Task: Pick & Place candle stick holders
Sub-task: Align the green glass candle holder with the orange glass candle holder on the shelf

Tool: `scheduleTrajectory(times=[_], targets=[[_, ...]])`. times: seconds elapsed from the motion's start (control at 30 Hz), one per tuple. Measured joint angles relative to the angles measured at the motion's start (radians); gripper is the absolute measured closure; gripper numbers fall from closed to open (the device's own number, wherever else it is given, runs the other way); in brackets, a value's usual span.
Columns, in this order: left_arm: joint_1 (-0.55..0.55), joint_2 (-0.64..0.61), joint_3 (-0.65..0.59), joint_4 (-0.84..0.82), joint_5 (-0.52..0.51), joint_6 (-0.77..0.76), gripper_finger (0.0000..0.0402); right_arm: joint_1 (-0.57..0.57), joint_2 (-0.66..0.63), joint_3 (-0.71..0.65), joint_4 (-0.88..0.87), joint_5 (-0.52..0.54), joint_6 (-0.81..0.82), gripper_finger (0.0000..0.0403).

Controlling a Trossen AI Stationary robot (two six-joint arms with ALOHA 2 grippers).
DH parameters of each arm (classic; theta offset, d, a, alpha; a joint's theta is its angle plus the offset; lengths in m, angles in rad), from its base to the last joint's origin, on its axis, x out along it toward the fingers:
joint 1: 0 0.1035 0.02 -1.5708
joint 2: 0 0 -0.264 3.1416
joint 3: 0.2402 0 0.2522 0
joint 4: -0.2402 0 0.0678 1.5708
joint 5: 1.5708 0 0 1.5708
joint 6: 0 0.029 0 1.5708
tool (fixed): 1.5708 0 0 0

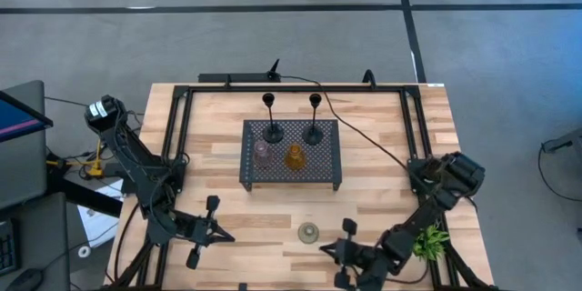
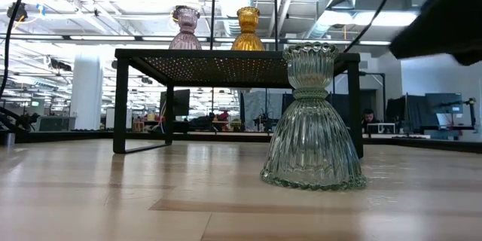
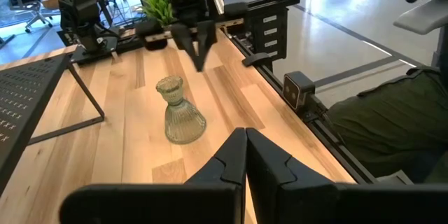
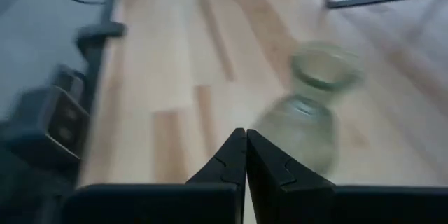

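Candle stick holders are split between two places: the two black stemmed ones (image 1: pixel 270 118), the pink glass one (image 1: pixel 262 152) and the amber one (image 1: pixel 294 156) stand on the black perforated tray (image 1: pixel 323 169), while the green glass one (image 1: pixel 309 231) stands upright on the bare table (image 1: pixel 382 145) in front of it. The left gripper (image 1: pixel 225 235) and right gripper (image 1: pixel 323 247) flank it, both pinched together and empty. A small green plant (image 1: pixel 429 241) sits beside the right arm.

Two slim black stemmed holders (image 1: pixel 272 116) stand behind the pink glass holder (image 1: pixel 262 152) and amber glass holder (image 1: pixel 294 156) on the black perforated tray (image 1: pixel 326 174); the green glass holder (image 1: pixel 309 231) stands on the wooden table (image 1: pixel 382 191) before it.
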Motion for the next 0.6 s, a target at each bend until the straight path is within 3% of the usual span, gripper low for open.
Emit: scheduleTrajectory(times=[0.13, 0.27, 0.4, 0.6], targets=[[0.0, 0.0, 0.0, 0.001, 0.0, 0.0, 0.0396, 0.051, 0.002, 0.0, -0.173, 0.116, 0.157, 0.0403], [0.0, 0.0, 0.0, 0.004, 0.0, 0.011, 0.0396, 0.079, 0.007, -0.045, -0.222, 0.107, 0.272, 0.0403], [0.001, 0.0, 0.0, 0.004, 0.0, 0.018, 0.0396, 0.067, 0.007, -0.152, 0.015, 0.042, 0.189, 0.0403], [0.001, 0.0, 0.0, 0.005, 0.0, 0.019, 0.0396, 0.01, 0.006, -0.339, 0.602, -0.1, -0.088, 0.0403]])
